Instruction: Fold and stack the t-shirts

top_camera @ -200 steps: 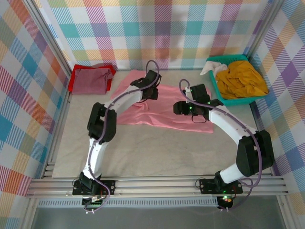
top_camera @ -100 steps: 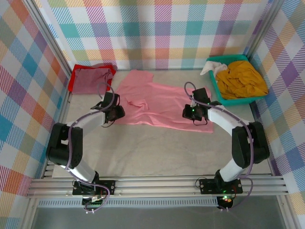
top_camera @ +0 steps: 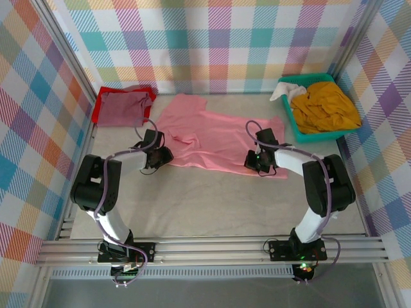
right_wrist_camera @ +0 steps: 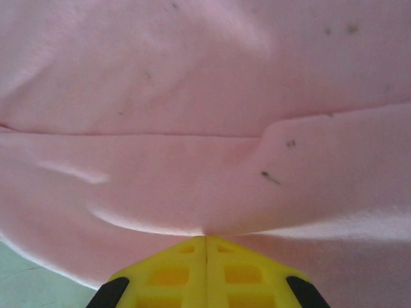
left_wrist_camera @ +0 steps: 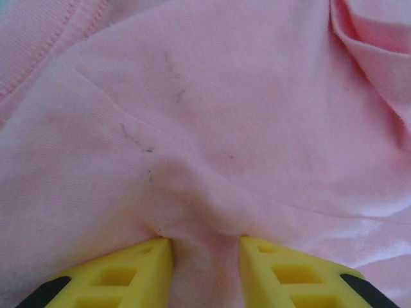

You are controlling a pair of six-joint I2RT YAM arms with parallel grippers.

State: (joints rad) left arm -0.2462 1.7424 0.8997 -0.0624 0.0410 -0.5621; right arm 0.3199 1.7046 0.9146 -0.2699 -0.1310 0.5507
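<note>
Illumination is bright, even and diffuse from overhead; shadows beneath the arms are faint. The overhead view is sharp, without glare. Both wrist views are soft, with the yellow fingertips (left_wrist_camera: 135, 273) slightly blurred

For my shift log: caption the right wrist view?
Right hand shut, pinching the salmon-pink t-shirt near its edge.

A salmon-pink t-shirt (top_camera: 212, 138) lies spread toward the table's far edge. The left gripper (top_camera: 158, 157) sits at its near-left corner, the right gripper (top_camera: 257, 162) near its near-right edge. A maroon shirt (top_camera: 121, 108) occupies the far-left corner, a teal basket (top_camera: 297, 125) the far-right.
</note>
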